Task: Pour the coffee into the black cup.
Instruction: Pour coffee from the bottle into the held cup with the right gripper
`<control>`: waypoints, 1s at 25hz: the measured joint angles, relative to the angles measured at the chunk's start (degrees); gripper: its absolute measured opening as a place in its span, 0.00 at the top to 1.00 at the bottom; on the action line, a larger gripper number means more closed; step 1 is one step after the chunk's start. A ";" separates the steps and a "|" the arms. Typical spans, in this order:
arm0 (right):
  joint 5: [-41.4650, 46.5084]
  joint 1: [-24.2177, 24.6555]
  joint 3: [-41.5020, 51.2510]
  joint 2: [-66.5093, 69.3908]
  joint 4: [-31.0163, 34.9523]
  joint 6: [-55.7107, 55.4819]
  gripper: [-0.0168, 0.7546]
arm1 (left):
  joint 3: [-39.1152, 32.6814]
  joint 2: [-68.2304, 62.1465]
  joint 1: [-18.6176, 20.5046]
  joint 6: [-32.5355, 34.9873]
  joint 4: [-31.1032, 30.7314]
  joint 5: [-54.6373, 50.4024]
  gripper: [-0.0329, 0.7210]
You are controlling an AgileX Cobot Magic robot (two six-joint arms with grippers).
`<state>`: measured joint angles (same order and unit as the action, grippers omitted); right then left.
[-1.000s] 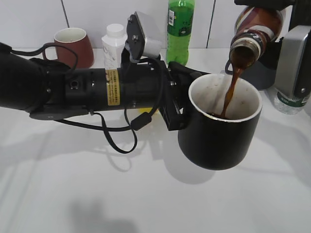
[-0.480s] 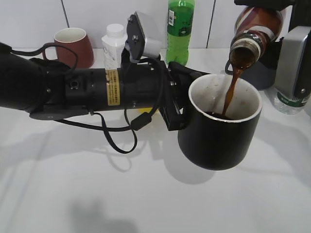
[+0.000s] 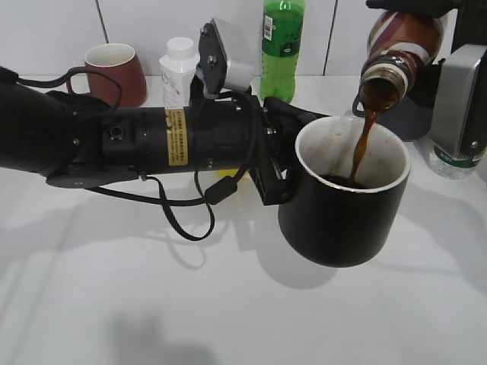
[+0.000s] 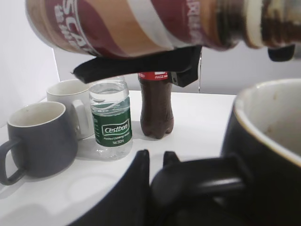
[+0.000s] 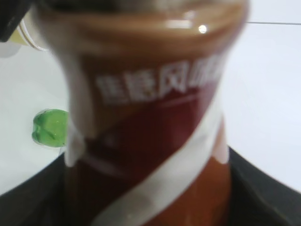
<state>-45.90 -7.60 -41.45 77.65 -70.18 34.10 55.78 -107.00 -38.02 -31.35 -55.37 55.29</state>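
Note:
My left gripper (image 3: 280,163) is shut on the loop handle of the glossy black cup (image 3: 346,209) and holds the cup above the table, a little tilted. In the left wrist view the fingers (image 4: 157,165) clamp the handle, with the cup's white inside (image 4: 273,117) at the right. My right gripper (image 4: 141,63) is shut on the coffee bottle (image 3: 399,46), which is tipped mouth down above the cup. A brown stream (image 3: 364,144) runs from the neck into the cup. The bottle's label (image 5: 146,117) fills the right wrist view.
At the back stand a dark red mug (image 3: 114,72), a white bottle (image 3: 179,68) and a green soda bottle (image 3: 283,46). Near the right arm are a water bottle (image 4: 110,117), a cola bottle (image 4: 155,106), a dark grey mug (image 4: 35,139) and a white mug (image 4: 70,103).
The coffee keeps flowing into the cup. Both arms hold nearly the same places; the bottle has shifted only slightly.

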 joint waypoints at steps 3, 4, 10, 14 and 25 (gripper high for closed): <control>0.00 0.00 0.00 0.00 0.00 0.18 0.29 | 0.00 0.00 0.00 0.00 0.00 0.00 0.89; 0.00 0.00 0.00 0.00 0.00 0.18 0.29 | 0.00 0.00 0.00 0.00 0.00 0.00 0.89; -0.05 0.00 0.00 -0.06 0.00 0.25 0.29 | 0.00 0.00 0.00 0.00 -0.05 -0.05 0.89; -0.05 0.00 0.00 -0.06 0.00 0.38 0.29 | 0.00 0.00 0.00 0.00 -0.05 -0.05 0.89; -0.27 0.00 0.00 -0.06 0.05 1.02 0.29 | 0.00 0.00 0.00 0.00 -0.10 -0.10 0.89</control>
<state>-46.17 -7.60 -41.45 77.59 -70.12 35.12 55.78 -107.00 -38.02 -31.35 -55.47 55.18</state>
